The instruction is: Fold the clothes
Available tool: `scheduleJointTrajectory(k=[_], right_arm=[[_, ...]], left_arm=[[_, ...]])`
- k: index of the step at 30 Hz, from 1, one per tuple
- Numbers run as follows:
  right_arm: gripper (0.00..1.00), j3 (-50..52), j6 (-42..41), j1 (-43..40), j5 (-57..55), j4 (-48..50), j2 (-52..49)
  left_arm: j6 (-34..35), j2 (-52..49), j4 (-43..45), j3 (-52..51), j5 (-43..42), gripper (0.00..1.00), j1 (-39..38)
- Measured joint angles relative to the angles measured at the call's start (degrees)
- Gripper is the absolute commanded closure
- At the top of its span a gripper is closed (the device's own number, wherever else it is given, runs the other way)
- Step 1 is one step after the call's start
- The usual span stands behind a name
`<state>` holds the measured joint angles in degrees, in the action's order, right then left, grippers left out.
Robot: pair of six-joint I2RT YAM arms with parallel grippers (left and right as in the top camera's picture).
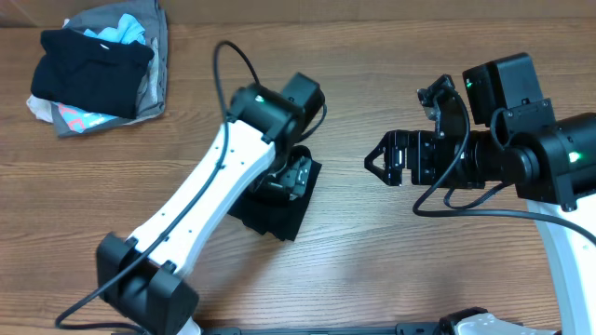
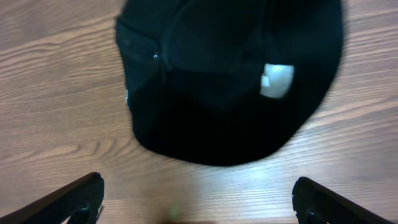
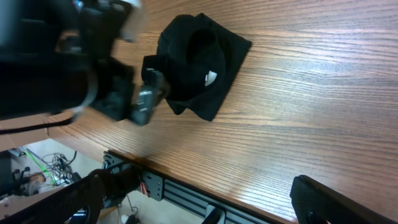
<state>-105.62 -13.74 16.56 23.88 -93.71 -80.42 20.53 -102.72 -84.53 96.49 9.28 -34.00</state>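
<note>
The clothes are one black T-shirt (image 1: 277, 216), crumpled into a small loose bundle on the wooden table just left of centre. In the left wrist view the bundle (image 2: 217, 112) fills the upper half, its white tag (image 2: 277, 81) facing up. My left gripper (image 1: 296, 175) hovers directly over it, open, and the fingertips (image 2: 84, 198) sit wide apart over bare wood below the bundle's edge (image 2: 199, 202). My right gripper (image 1: 374, 160) hangs open to the right, apart from the shirt. From its wrist view the bundle (image 3: 199, 62) lies far off and nothing is between the jaws (image 3: 202, 205).
A heap of mixed black, grey, light-blue and pink garments (image 1: 98, 65) lies at the table's far left corner. The left arm (image 1: 200, 200) crosses the table diagonally from the near left. The table's near edge with its metal rail (image 3: 186, 180) shows in the right wrist view.
</note>
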Motion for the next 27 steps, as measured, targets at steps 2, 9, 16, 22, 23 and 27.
scheduleJointTrajectory(k=[2,9,16,22,23,27], right_arm=[[0.00,0.00,-0.09,-0.02,0.13,0.00,0.00],[0.00,0.00,-0.17,0.00,0.26,-0.02,0.00],[0.00,0.00,-0.20,0.00,0.31,-0.04,0.00],[0.00,0.00,-0.20,0.00,0.31,-0.31,0.00],[0.00,0.00,-0.17,0.00,0.33,-0.33,0.00],[0.00,0.00,-0.20,0.00,0.31,-0.39,0.00]], left_arm=[[-1.16,-0.63,3.21,-4.00,0.09,0.03,-0.44],[-3.65,-1.42,10.14,-12.61,-0.11,0.04,-3.63],[-4.33,-1.42,13.90,-16.87,-4.15,0.05,-7.41],[-4.42,-1.44,17.25,-22.75,-5.66,0.08,-9.55],[-4.42,-1.44,17.81,-23.76,-5.66,0.11,-9.64],[-4.17,-1.44,18.34,-26.23,-6.47,0.20,-9.64]])
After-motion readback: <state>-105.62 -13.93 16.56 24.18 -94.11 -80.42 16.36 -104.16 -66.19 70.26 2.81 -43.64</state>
